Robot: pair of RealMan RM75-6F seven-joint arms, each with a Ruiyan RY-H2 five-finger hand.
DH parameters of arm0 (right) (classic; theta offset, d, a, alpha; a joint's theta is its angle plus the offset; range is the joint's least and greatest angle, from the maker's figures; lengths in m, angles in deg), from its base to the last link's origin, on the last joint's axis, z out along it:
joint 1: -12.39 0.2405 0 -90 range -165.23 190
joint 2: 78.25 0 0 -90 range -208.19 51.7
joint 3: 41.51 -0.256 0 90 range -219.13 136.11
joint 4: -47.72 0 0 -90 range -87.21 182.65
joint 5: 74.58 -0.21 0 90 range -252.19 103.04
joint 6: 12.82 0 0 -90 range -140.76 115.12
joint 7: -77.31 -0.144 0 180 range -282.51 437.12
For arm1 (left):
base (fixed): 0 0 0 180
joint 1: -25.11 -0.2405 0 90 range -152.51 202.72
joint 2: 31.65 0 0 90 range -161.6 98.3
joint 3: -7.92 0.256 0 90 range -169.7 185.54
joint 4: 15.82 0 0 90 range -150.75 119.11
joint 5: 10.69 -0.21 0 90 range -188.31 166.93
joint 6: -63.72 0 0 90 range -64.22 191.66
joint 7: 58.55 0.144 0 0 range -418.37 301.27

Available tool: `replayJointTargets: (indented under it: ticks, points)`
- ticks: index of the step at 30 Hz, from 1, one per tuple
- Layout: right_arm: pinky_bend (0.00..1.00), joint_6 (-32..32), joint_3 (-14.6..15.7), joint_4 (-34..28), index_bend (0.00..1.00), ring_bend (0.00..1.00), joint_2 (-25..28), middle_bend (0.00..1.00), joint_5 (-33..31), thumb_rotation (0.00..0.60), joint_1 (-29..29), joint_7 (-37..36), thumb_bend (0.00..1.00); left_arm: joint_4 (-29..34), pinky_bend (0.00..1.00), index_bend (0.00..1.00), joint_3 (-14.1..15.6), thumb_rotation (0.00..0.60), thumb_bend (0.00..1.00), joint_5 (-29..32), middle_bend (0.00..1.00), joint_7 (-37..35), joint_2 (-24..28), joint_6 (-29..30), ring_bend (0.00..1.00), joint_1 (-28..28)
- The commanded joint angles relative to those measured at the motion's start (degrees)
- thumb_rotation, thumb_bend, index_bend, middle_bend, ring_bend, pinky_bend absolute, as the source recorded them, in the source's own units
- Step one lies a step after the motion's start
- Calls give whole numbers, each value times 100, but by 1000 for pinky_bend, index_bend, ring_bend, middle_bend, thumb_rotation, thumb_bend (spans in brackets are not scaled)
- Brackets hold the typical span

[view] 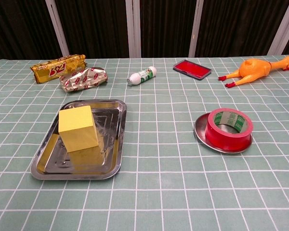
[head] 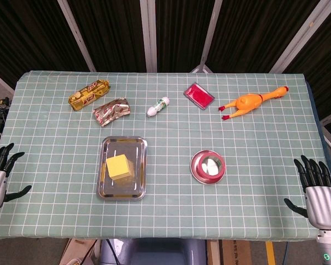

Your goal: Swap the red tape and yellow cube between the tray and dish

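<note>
Resting in the tray [view: 48,166] at left of centre, the yellow cube [view: 77,128] is observed; the red tape [view: 229,129] is seated in the dish [view: 200,134] at right. Left hand [head: 0,175] and right hand [head: 319,194] are held at the table [head: 171,221] edges, fingers spread wide, nothing grasped.

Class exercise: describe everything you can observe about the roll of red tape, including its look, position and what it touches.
The roll of red tape is a wide ring with a glossy red outer band and a green-and-white printed inner core. It lies flat, its opening facing up, inside the small round shiny metal dish, right of the table's middle. Through the hole, the dish's reflective bottom shows in the head view. It touches only the dish; neither hand is near it.
</note>
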Motion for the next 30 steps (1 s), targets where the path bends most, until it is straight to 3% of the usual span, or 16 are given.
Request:
replayJointTargets:
  ticks: [1, 30]
  points:
    - [0, -13, 3, 0, 0, 0, -11, 4, -12, 600, 2, 23, 23, 6, 6, 186, 0, 600, 33, -6, 0, -1, 2, 8, 0, -2]
    - [0, -307, 167, -374, 0, 0, 164, 4, -29, 600, 21, -171, 23, 29, 6, 186, 16, 600, 33, -100, 0, 103, -64, 129, 0, -25]
